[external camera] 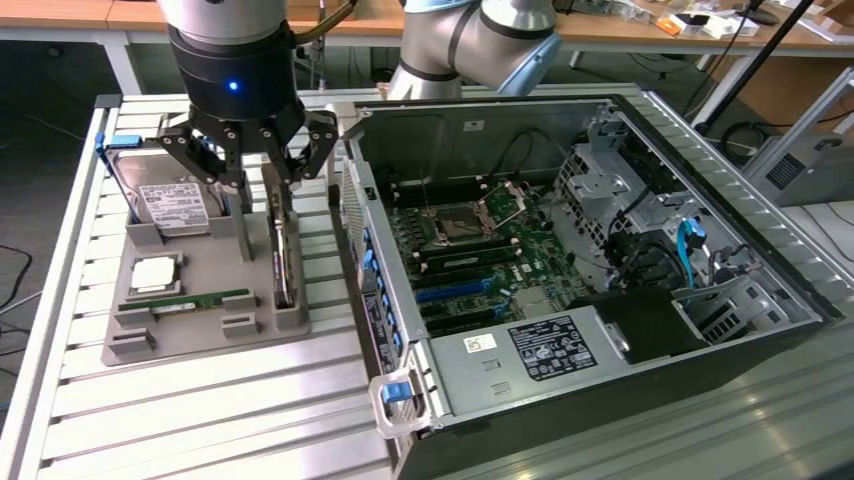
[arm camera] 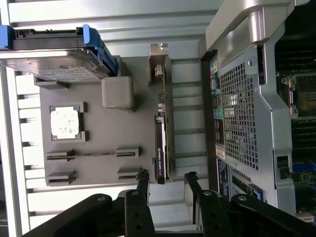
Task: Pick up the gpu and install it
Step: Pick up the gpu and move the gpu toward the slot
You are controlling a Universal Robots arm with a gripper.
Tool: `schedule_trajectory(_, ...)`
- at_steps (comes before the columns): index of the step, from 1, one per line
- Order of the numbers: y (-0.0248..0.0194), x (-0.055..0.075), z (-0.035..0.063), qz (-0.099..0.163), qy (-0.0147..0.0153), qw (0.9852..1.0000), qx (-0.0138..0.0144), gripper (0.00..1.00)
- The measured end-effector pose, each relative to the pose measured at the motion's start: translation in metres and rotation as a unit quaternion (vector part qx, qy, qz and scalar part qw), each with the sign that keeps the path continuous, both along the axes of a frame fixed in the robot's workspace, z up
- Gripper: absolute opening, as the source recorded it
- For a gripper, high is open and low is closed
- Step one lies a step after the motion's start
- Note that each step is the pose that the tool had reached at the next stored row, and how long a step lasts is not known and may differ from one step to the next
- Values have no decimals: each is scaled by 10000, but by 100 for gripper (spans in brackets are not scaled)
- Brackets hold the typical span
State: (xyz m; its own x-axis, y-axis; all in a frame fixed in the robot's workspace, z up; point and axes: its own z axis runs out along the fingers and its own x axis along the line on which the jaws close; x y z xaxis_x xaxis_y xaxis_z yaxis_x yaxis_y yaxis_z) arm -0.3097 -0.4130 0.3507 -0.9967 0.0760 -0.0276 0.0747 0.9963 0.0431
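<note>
The gpu [external camera: 282,260] is a thin dark card with a silvery bracket. It stands on its long edge in a slot of the grey parts tray [external camera: 200,335], at the side nearest the computer case. In the wrist view the gpu [arm camera: 162,133] runs lengthwise away from the fingers. My gripper [external camera: 260,172] hangs just above the card, open, with one finger on each side of its line. In the wrist view the gripper [arm camera: 167,177] has its black fingertips [arm camera: 143,177] straddling one end of the card, with nothing clamped between them.
The tray [arm camera: 113,163] also holds a silver hard drive [external camera: 167,195] in a blue bracket, a square processor [external camera: 154,272] and a green RAM stick [external camera: 187,300]. The open computer case [external camera: 561,260] with its motherboard [external camera: 481,250] lies at the exterior view's right, its perforated rear wall [arm camera: 242,113] close beside the tray.
</note>
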Motion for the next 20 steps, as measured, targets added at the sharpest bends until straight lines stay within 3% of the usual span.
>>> schedule_trajectory(20,0,0,-56,0,0,10000,-1,42)
